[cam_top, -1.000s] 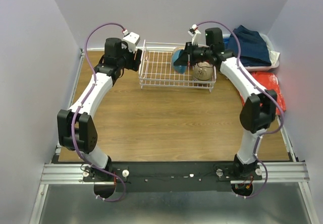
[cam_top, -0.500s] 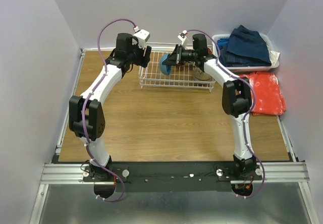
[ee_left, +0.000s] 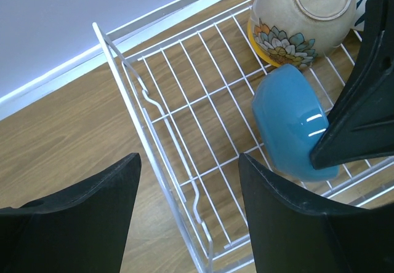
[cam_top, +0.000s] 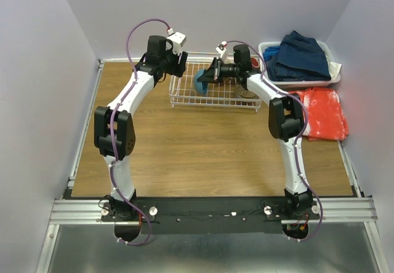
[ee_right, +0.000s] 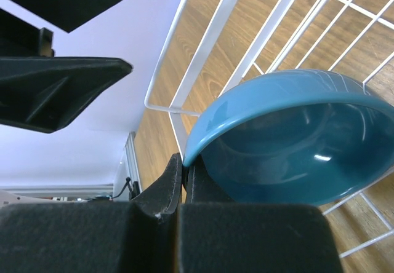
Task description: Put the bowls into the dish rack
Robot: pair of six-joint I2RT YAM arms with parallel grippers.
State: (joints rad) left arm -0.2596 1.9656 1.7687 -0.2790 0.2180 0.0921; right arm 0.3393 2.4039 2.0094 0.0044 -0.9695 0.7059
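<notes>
My right gripper (ee_right: pixel 184 165) is shut on the rim of a blue bowl (ee_right: pixel 289 138), which hangs tilted on its side just above the wires of the dish rack (ee_right: pixel 170 39). From above, the right gripper (cam_top: pixel 208 76) holds this blue bowl (cam_top: pixel 199 82) over the left half of the white wire dish rack (cam_top: pixel 209 103). A tan bowl (ee_left: pixel 301 18) with a flower pattern lies upside down in the rack's right part. My left gripper (ee_left: pixel 191 224) hovers open over the rack's left rim (ee_left: pixel 154 162), empty, near the blue bowl (ee_left: pixel 289 125).
A white basket of blue clothes (cam_top: pixel 301 58) stands at the back right, and a red cloth (cam_top: pixel 323 110) lies in front of it. Pale walls close in the wooden table on three sides. The two grippers are close together over the rack.
The right gripper has carried the blue bowl leftward across the rack. The left arm has stretched out, bringing its open gripper to the rack's far left corner.
</notes>
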